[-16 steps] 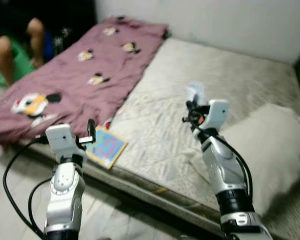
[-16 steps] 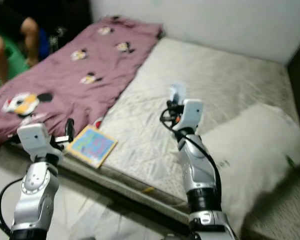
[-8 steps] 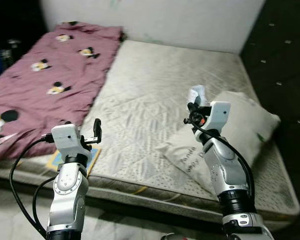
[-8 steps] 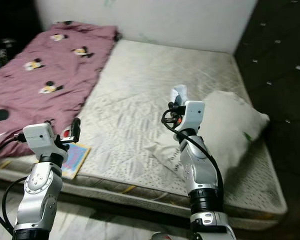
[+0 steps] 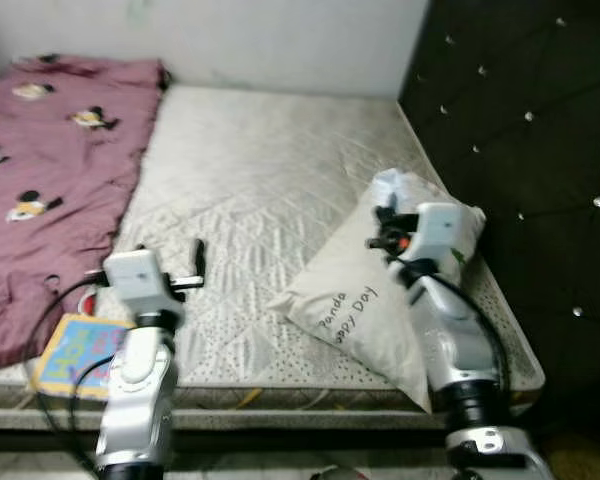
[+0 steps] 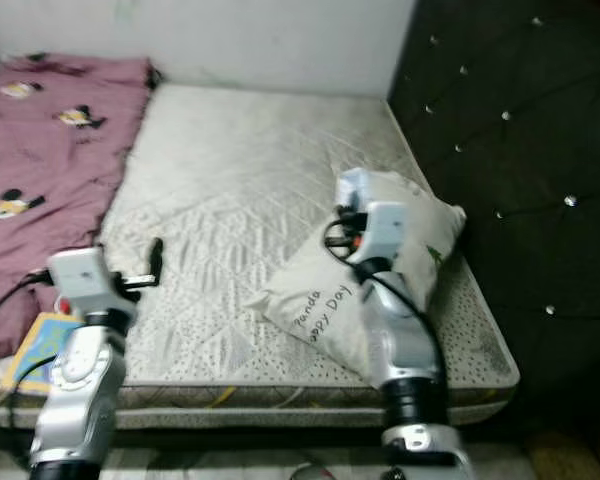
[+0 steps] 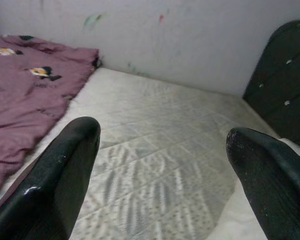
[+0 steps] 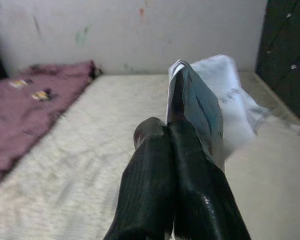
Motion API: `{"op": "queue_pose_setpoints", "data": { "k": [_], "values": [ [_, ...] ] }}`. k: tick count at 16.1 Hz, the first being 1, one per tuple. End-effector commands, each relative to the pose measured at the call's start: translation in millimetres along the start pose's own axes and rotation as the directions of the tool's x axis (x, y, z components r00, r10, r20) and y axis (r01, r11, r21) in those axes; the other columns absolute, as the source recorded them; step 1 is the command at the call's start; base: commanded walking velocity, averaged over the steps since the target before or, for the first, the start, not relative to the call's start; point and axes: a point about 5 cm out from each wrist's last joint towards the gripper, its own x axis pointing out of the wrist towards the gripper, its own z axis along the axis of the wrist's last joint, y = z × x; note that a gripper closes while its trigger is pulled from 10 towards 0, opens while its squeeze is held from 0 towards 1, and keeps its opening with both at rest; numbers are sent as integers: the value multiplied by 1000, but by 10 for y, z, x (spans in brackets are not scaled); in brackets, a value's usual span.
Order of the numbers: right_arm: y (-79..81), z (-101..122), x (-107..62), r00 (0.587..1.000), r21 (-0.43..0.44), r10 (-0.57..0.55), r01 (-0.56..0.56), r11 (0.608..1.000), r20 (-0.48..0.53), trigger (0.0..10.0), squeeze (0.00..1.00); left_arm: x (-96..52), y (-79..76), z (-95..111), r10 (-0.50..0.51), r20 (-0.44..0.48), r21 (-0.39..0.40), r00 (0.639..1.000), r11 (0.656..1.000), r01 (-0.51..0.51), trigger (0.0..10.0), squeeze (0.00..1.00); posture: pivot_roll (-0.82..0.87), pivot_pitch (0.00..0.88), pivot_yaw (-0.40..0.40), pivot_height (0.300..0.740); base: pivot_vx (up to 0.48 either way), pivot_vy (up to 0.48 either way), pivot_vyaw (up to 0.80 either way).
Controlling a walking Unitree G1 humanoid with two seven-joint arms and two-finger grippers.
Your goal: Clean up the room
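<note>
My right gripper (image 5: 382,228) is raised over the bed and shut on a crumpled white and pale blue plastic wrapper (image 8: 202,97); the wrapper (image 5: 390,188) sticks up above the fingers. Below and behind it lies a white pillow (image 5: 355,300) with black writing, on the right side of the bare mattress (image 5: 260,170). My left gripper (image 5: 192,268) hovers over the mattress's front left part, open, with nothing between its fingers (image 7: 65,170). A colourful book (image 5: 70,352) lies at the mattress's front left edge, below the left arm.
A maroon blanket (image 5: 40,150) with cartoon prints covers the bed's left side. A black tufted headboard (image 5: 520,120) stands along the right, and a white wall (image 5: 280,40) runs behind the bed. The mattress's front edge is close before me.
The camera has swung to the right: the person's legs left the view and the headboard came in. Both arms have swung with the camera, and the right gripper still holds the wrapper.
</note>
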Motion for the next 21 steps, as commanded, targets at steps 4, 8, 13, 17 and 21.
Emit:
{"op": "queue_pose_setpoints", "data": {
  "k": [4,8,13,17,21],
  "values": [
    [83,12,8,1000,2,29,-29,1000,8,10000,0,-22,106,-8,53,-13,30,999,998,-52,10000,0,-2,0,-21,740,0,0,-600],
    [76,11,8,999,-6,37,-37,999,7,10000,0,-31,111,-12,49,-14,12,999,999,-48,10000,0,2,0,-23,740,0,0,0],
    [136,48,62,993,-93,121,-121,988,-2,10000,0,-31,100,-26,44,-19,9,999,999,-44,10000,0,-6,0,-23,740,0,251,0],
    [194,-13,54,978,-157,196,-204,966,-65,10000,0,-32,77,-65,23,-31,8,999,1000,-23,10000,0,-20,0,-20,740,0,480,0],
    [361,-57,-1,963,-141,263,-269,953,-60,10000,0,11,74,-1,38,0,7,999,999,-38,10000,0,-7,0,-34,740,0,480,0]
  ]
}}
